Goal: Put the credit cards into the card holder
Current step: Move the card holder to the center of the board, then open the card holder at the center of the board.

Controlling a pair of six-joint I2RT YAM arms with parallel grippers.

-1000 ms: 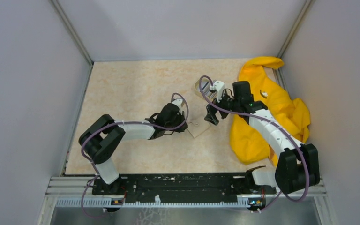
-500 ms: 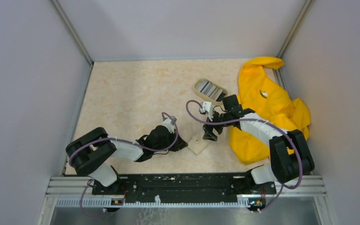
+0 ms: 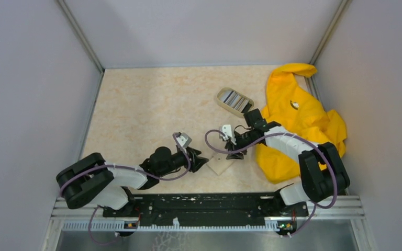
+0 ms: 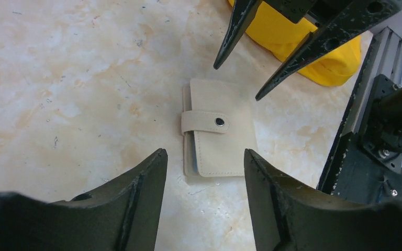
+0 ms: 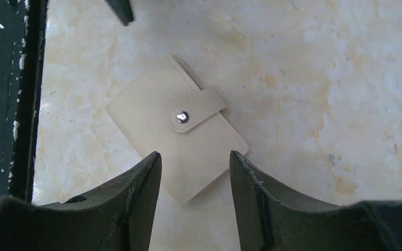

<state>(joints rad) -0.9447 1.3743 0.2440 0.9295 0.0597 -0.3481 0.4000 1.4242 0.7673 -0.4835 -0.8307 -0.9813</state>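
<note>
A tan card holder (image 4: 220,136) lies flat and snapped shut on the marbled tabletop (image 3: 146,104), near its front edge. The left gripper (image 4: 204,157) and right gripper (image 5: 194,157) point at it from opposite sides, both with jaws spread and holding nothing. Farther back, the credit cards (image 3: 234,99) sit in an oval beige dish (image 3: 219,97) beside a crumpled yellow cloth (image 3: 298,115).

1 yellow cloth (image 3: 314,117) crumpled at right — 1 oval beige dish (image 3: 219,96) just beside it.

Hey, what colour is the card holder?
Plain beige; the card holder shows best in the right wrist view.
</note>
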